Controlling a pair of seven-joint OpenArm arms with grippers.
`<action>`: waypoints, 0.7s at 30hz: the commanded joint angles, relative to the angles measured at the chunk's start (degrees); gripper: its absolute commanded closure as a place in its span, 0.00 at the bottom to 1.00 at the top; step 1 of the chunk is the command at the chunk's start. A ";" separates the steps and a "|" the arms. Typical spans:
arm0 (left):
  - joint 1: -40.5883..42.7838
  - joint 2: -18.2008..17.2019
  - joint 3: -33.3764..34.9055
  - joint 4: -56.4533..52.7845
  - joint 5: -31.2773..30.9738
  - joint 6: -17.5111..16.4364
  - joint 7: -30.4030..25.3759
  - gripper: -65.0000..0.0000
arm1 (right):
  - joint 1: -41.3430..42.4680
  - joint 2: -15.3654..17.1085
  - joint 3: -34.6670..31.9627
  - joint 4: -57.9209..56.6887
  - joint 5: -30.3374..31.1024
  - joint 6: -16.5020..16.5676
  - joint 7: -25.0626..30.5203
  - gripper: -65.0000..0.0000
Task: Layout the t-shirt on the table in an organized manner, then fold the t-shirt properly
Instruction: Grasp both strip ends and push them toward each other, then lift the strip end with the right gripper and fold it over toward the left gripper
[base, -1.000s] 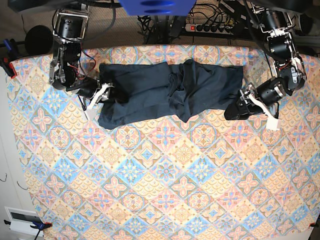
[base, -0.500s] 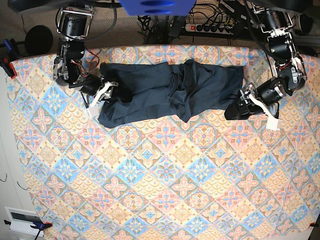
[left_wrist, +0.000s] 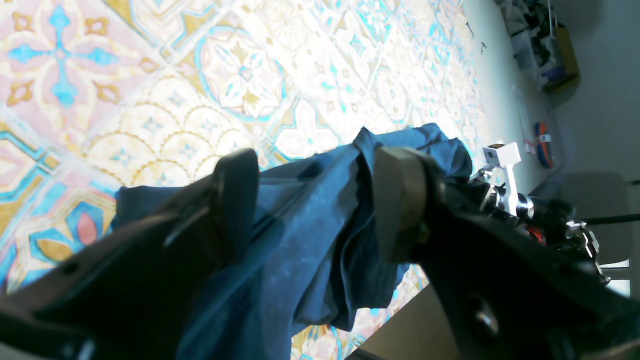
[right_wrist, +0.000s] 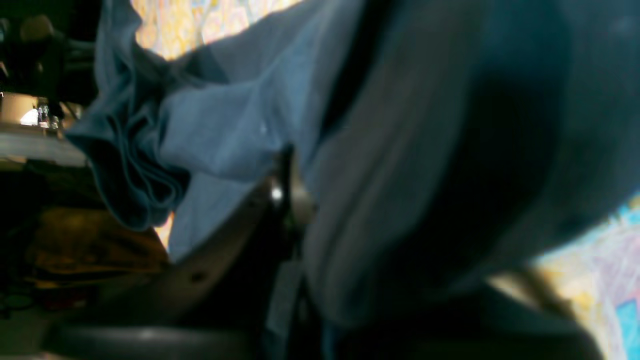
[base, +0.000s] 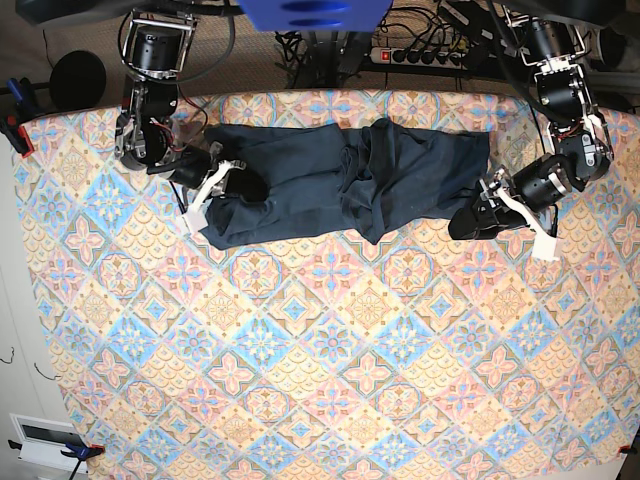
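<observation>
Pinching the t-shirt (base: 330, 175) edge with my right claw (base: 228, 182) closed on it, left claw (left_wrist: 310, 200) open above the opposite hem, I'd pull gently outward to flatten it on the worktop (base: 330, 350).

Dark navy t-shirt (base: 340, 175); pink, blue, yellow diamond-tiled table (base: 330, 360).

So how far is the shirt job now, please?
Early stage. Done: the shirt lies stretched along the far side of the table. In hand: the right gripper has closed on one end, and the left gripper has its fingers open above the other end. Left: the bunched middle needs flattening, then all the folding.
</observation>
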 joint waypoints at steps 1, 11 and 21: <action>-0.55 -0.80 -0.45 0.95 -1.24 -0.39 -0.89 0.45 | 0.58 0.11 0.17 0.41 0.96 0.14 1.67 0.98; 1.03 -0.63 -0.19 0.86 6.41 -0.39 -0.89 0.45 | 6.64 5.65 6.33 -0.38 0.96 0.14 3.16 0.98; 1.29 0.34 -0.01 0.77 12.91 -0.39 -0.89 0.60 | 6.64 8.55 5.80 4.10 0.96 0.14 2.81 0.98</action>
